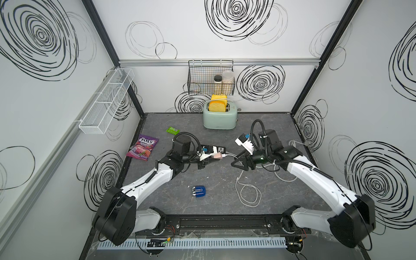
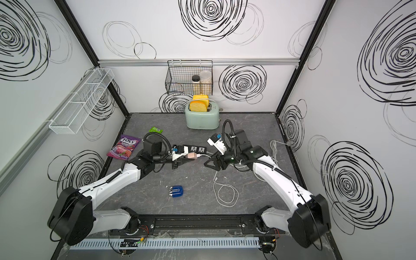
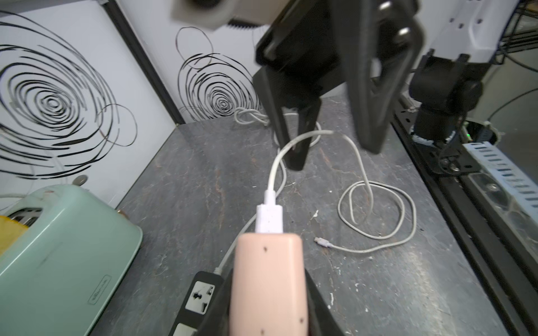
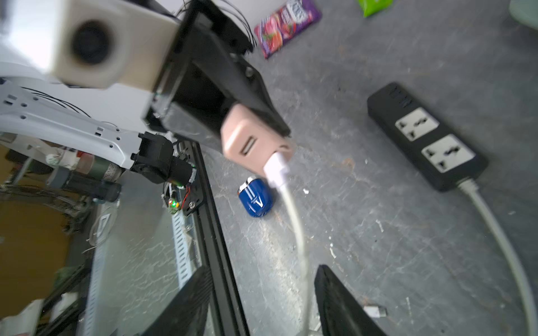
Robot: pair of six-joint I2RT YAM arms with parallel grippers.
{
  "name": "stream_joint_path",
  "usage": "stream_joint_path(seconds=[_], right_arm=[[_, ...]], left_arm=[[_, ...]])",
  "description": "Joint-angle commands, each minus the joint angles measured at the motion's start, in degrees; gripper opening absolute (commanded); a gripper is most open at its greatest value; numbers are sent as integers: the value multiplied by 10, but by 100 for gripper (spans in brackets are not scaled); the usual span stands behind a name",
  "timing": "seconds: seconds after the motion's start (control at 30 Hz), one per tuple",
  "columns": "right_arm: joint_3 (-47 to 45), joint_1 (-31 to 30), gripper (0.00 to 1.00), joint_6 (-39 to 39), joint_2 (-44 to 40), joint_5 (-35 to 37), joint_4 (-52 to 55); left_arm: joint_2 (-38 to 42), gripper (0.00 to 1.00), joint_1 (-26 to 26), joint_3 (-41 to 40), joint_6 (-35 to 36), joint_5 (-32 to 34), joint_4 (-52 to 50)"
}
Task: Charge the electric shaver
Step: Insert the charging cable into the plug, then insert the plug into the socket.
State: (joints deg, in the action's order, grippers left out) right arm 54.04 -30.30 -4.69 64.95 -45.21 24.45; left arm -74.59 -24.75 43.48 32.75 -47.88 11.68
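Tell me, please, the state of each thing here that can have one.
power strip: visible sockets empty
pink adapter: white cable plugged in, off the power strip
electric shaver: lying loose, white cable not attached
left gripper: shut on pink adapter
right gripper: jaws open, empty
toaster: yellow slices in slots

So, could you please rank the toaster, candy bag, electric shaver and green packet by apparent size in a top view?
1. toaster
2. candy bag
3. electric shaver
4. green packet.

The toaster (image 1: 220, 120) stands behind candy bag (image 1: 142, 147) and green packet (image 1: 172, 130).
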Motion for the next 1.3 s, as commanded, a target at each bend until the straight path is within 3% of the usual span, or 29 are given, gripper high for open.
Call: stream_joint_path(seconds=[0.0,0.07,0.13,0.3,0.4,0.87,1.27], right_arm=[[-89,-22,82,-212,-90,33,-242],[-134,-36,84,-297,-124,74,-341],[-138,-54,85,-332,-129,115,-364],[-119,-110,86,-334,-137,238,-340],[-120,-112,87,-335,-146,299,-310],[-146,-151,88,-511,-36,266,-448],[-145,-138,83,-527,29,310,-494]], left_arm=[[-18,0,4,7,-74,19,61],[-25,0,-1,17,-98,27,58],[-26,0,-7,27,-107,34,44],[-17,0,-15,25,-111,46,28],[-5,0,-18,15,-100,46,24],[-6,0,-22,8,-181,55,59],[4,1,-35,-12,-187,18,87]])
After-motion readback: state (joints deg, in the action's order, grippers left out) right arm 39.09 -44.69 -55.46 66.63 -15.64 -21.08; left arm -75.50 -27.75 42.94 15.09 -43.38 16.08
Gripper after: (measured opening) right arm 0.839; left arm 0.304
